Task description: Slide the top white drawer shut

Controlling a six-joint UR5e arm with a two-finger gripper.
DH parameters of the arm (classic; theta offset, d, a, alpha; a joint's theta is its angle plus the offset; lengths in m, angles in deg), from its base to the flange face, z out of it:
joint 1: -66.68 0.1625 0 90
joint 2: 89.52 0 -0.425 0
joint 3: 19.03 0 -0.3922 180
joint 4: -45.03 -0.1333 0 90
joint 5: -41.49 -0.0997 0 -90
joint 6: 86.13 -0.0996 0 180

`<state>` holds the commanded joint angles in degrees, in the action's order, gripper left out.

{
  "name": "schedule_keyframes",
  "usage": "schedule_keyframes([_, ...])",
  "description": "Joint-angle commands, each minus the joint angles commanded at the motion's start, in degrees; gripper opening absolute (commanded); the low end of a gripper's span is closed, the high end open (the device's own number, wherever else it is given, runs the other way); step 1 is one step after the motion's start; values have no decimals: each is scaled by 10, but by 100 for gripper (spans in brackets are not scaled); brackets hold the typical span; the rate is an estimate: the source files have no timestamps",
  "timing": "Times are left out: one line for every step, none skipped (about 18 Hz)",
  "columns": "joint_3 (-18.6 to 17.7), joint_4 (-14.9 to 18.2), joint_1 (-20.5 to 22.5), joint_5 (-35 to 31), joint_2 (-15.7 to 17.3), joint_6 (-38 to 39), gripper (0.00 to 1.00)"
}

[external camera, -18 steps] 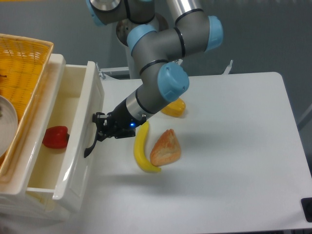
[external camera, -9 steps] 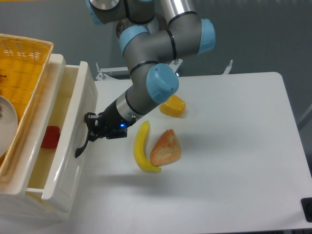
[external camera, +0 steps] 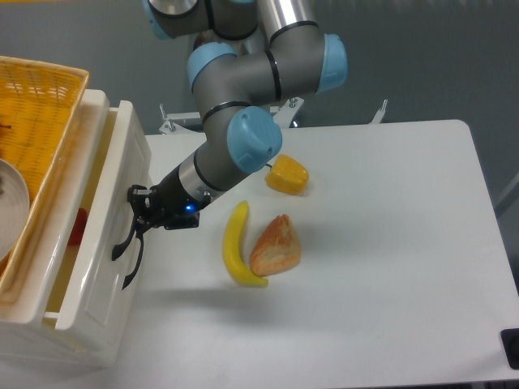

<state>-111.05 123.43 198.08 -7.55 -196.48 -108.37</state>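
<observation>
— Where is the top white drawer (external camera: pixel 101 259)?

— At the left edge of the table (external camera: pixel 381 275), under the yellow wicker basket (external camera: pixel 36 121). It stands a little way out of its cabinet, with a narrow gap showing along the top. Its front panel faces right and carries a curved black handle (external camera: pixel 130 247).

— Anything inside?

— A sliver of something red (external camera: pixel 78 226) shows through the gap. It looks like a bell pepper.

— And the gripper?

— The gripper (external camera: pixel 136 217) is right at the front panel, at the upper end of the handle, seemingly touching it. The fingers are dark against the dark handle, so I cannot tell whether they are spread, narrowed or clamped on it. A small blue light glows on the wrist just behind them.

— What about the arm?

— The grey arm with light blue joint caps (external camera: pixel 254 138) reaches down from the top of the view and leftward to the drawer.

— What else lies on the table?

— A yellow banana (external camera: pixel 236 247) lies near the middle, and a bread roll (external camera: pixel 276 245) sits just beside it on the right, touching or nearly so. A yellow pepper-like piece (external camera: pixel 288 175) lies further back, near the arm's elbow. A white plate edge (external camera: pixel 12 212) shows in the basket.
</observation>
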Motion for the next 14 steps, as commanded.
schedule_keyframes([0, -2, -1, 0, 0, 3, 12])
schedule_keyframes([-1, -5, -5, 0, -1, 7, 12])
schedule_keyframes([-1, -10, -9, -1, -1, 9, 12])
schedule_keyframes([-1, -13, -11, -1, -1, 12, 12])
schedule_keyframes([-1, -13, -11, -1, -2, 14, 12])
schedule_keyframes([-1, -13, -12, -1, -2, 14, 12])
schedule_keyframes([-2, -13, -13, -1, -1, 14, 12])
schedule_keyframes([-2, -13, -13, -1, -1, 14, 12])
schedule_keyframes([-1, -13, -13, -1, -1, 14, 12])
schedule_keyframes([-2, -13, -13, -1, 0, 14, 12])
schedule_keyframes([-2, -13, -13, -1, 0, 14, 13])
schedule_keyframes([-2, -14, -14, -1, -1, 13, 15])
schedule_keyframes([-2, -16, -14, -3, -2, 13, 17])
schedule_keyframes([-3, -17, -13, -5, -2, 11, 19])
